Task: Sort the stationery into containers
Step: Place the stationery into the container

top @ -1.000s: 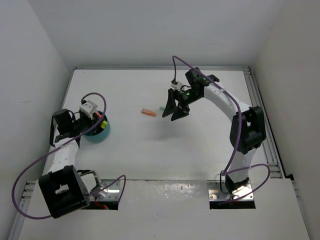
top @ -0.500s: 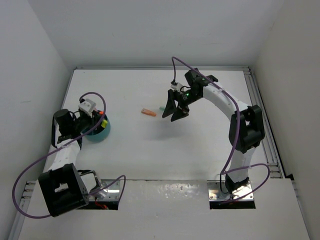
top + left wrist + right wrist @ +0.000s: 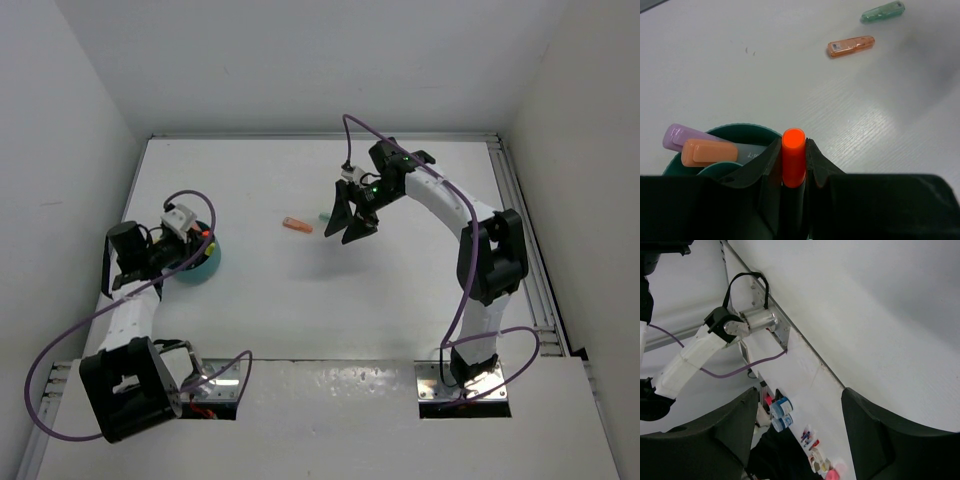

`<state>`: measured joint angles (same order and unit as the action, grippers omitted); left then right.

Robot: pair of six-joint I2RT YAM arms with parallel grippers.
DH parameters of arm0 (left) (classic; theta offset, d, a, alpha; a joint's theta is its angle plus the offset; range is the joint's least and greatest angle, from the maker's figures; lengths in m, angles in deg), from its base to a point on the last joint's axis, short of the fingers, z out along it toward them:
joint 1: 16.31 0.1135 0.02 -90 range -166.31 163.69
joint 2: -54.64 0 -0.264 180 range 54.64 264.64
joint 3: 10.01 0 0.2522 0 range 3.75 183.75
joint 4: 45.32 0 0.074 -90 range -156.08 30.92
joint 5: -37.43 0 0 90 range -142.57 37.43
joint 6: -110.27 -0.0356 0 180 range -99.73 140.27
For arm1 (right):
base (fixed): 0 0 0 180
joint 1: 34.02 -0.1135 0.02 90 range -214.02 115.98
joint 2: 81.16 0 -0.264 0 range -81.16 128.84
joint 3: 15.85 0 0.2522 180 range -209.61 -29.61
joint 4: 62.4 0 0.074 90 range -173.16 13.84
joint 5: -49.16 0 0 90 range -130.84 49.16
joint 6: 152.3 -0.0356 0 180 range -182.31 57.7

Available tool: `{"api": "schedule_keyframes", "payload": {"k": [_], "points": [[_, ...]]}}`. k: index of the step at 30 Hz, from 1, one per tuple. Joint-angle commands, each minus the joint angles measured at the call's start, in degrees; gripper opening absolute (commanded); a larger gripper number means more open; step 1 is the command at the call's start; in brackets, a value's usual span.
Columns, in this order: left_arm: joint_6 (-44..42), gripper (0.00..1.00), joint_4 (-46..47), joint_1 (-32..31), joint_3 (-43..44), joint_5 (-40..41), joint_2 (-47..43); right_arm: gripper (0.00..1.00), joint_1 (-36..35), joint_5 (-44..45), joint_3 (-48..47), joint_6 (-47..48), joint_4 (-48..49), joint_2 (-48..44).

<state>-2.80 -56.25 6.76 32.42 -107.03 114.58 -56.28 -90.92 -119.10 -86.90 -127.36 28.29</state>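
My left gripper [image 3: 794, 172] clamps a smooth, round-tipped orange-capped marker [image 3: 793, 146] at the mouth of the teal plastic bowl [image 3: 751, 131]; my right gripper [image 3: 349, 224] gapes apart.

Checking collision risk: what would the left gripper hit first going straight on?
Likely the rim of the teal bowl, beneath the left gripper and its orange-capped marker; depth is unclear, so possibly the table beyond.

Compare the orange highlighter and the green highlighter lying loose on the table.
Colour: the orange highlighter is orange; the green highlighter is mint green.
Place: the orange highlighter lies nearer the teal bowl; the green highlighter lies beyond it.
Marking: the orange highlighter shows a pale label; I can make out none on the green highlighter.
Shared: both lie flat on the table, roughly parallel, apart, outside the bowl.
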Motion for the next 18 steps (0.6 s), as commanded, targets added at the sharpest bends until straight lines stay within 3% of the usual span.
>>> {"api": "schedule_keyframes", "payload": {"k": [1, 2, 3, 4, 5, 7, 12, 15, 18], "points": [[-5.14, 0.10, -4.83, 1.53, 3.23, -3.90, -2.37, 0.66, -0.06, -1.24, -1.91, 0.87, 0.14, -0.73], [-5.49, 0.26, -5.55, 1.54, 3.50, -4.08, -2.37, 0.66, -0.06, -1.24, -1.91, 0.96, 0.14, -0.73], [-6.19, 0.50, -7.21, 1.80, 4.11, -3.99, -2.37, 0.66, -0.15, -1.33, -1.91, 0.96, 0.14, -0.81], [-6.46, 0.50, -8.01, 1.80, 4.64, -3.99, -2.37, 0.66, -0.06, -1.24, -1.83, 0.96, 0.14, -0.90], [-6.64, 0.68, -9.23, 1.80, 4.99, -3.90, -2.29, 0.66, -0.06, -1.24, -1.83, 0.96, 0.14, -0.90], [-6.99, 0.76, -10.12, 1.89, 6.05, -3.64, -2.46, 0.66, -0.06, -1.33, -1.74, 1.13, 0.05, -1.17], [-6.90, 0.70, -13.11, 2.07, 10.17, -4.16, -3.34, 0.66, -0.06, -1.24, -1.74, 1.05, 0.13, -1.17], [-8.29, 0.52, -17.41, 2.07, 13.85, -4.17, -2.73, 0.66, -0.06, -1.24, -1.74, 1.13, 0.05, -1.26], [-9.62, 0.41, -21.28, 1.80, 16.51, -2.07, -3.07, 0.64, -0.06, -0.02, -2.17, 1.83, -0.56, -1.17]]}}
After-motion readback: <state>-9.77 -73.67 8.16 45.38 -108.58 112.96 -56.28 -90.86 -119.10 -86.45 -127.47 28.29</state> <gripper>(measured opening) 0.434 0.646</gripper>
